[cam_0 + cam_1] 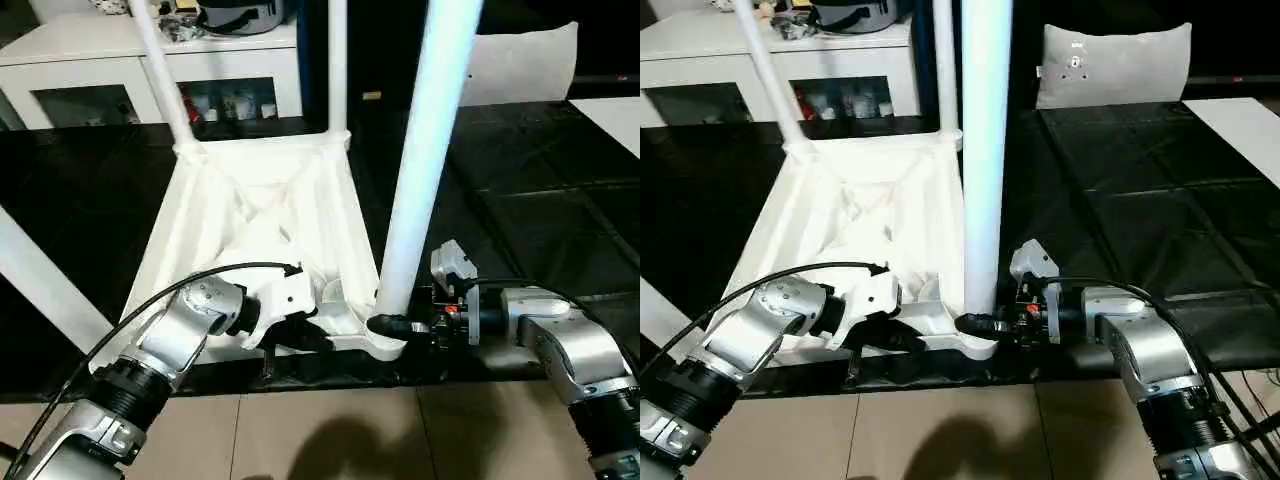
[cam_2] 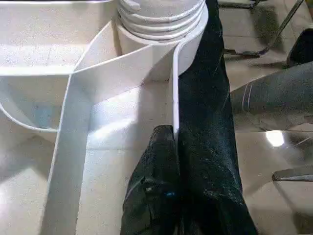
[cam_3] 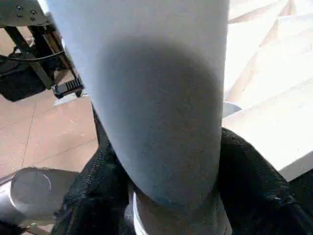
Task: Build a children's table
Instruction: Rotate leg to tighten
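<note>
We have the table top lying upside down on the black desk, ribbed underside up, its near edge close to the desk's front edge. Three legs show standing up from its corners: two at the far corners, the far left leg and the far right leg, and the near right leg, the thick one that rises in front of us. A further white leg slants across the left edge of the head views; we cannot tell whether it sits in the near left corner socket or lies loose.

Our left gripper has its fingers pressed together on the thin upright rim of the top at the near edge, pinching that wall, so we judge it is steadying the top. The left wrist view shows the threaded base of a leg sitting in the socket just beyond.

Our right gripper has its fingers set around the foot of the near right leg, one on each side, touching it in the right wrist view; we take this as a grip for turning.

By our reading the build is mostly done: what is left is to finish seating this leg, settle the fourth, then turn the table upright.
</note>
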